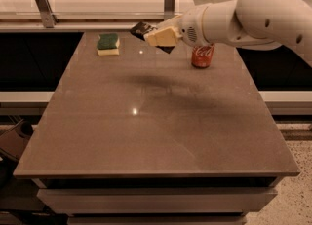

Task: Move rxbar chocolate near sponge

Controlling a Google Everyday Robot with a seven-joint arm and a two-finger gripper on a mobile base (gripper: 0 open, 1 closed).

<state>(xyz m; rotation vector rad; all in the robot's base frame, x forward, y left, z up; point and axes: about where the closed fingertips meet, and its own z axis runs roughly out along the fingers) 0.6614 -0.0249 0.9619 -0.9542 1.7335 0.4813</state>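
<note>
The rxbar chocolate point(141, 28) is off the tabletop point(146, 136) and up in the air, pinched between the cream fingers of the end effector point(153, 36). The fingers are pressed onto the bar. Its dark end pokes out on the side facing the sponge point(108, 44), and another dark corner shows underneath the grip. So the pick is done, that much is clear.

The end effector hangs to the right of the sponge, near it but plainly apart, and a little farther back toward the rear edge than the sponge sits. The white arm point(243, 12) reaches in from the side away from the sponge. It passes over the red can point(202, 56), which stands well beyond the end effector as seen from the sponge. A broad soft shadow point(161, 85) lies on the tabletop in front of and to the right of the sponge, which fits a bar carried high and touching nothing.

What's left? By my reading, the carry is most of the way there, because the gap between bar and sponge is short. The bar is not yet on the surface. That leaves a small closing move toward the sponge, a descent to the tabletop just beside it, and a release. I'd call it past halfway, with placement and let-go outstanding.
</note>
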